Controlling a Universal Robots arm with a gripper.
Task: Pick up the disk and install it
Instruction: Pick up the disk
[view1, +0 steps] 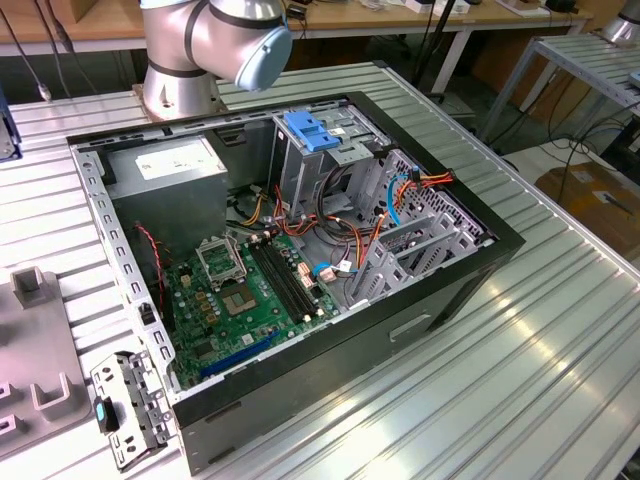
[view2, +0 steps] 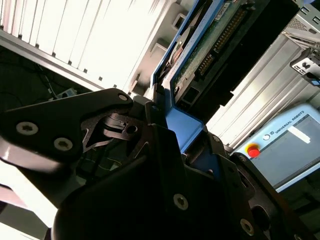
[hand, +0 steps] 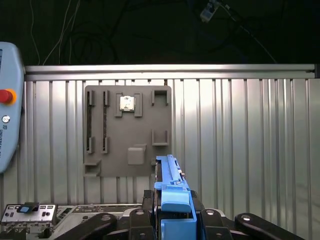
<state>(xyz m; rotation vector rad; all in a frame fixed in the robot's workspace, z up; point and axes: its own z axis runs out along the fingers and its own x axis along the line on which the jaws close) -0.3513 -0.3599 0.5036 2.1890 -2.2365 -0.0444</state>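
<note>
The gripper (hand: 172, 222) is closed on the disk (hand: 170, 177) and holds it on its edge, so in the first wrist view one blue side rail faces the camera between the black fingers (hand: 148, 200). In the second wrist view the gripper (view2: 167, 107) carries the disk (view2: 215, 40) with its green circuit board side turned to the camera, and the blue rail runs along the border. I think the fingers press on the two flat faces, but the contact itself is hidden behind the gripper body.

The disk is in the air above the ribbed metal table (hand: 250, 150). On this table, beyond the disk, lies a grey plate (hand: 127, 130) with several pockets. A control tablet (hand: 7, 125) with a red button (hand: 6, 96) lies beside the plate.

In the exterior view an open computer case (view1: 440, 290) lies on the table (view1: 500, 400), with the base of the arm (view1: 200, 50) behind it. Inside the case are a green main board (view1: 250, 290), a grey power box (view1: 170, 165) and a metal cage (view1: 300, 170) with a blue latch (view1: 315, 132) on top. A small metal bracket (view1: 130, 405) lies just beside the case, on the exterior view's left.
</note>
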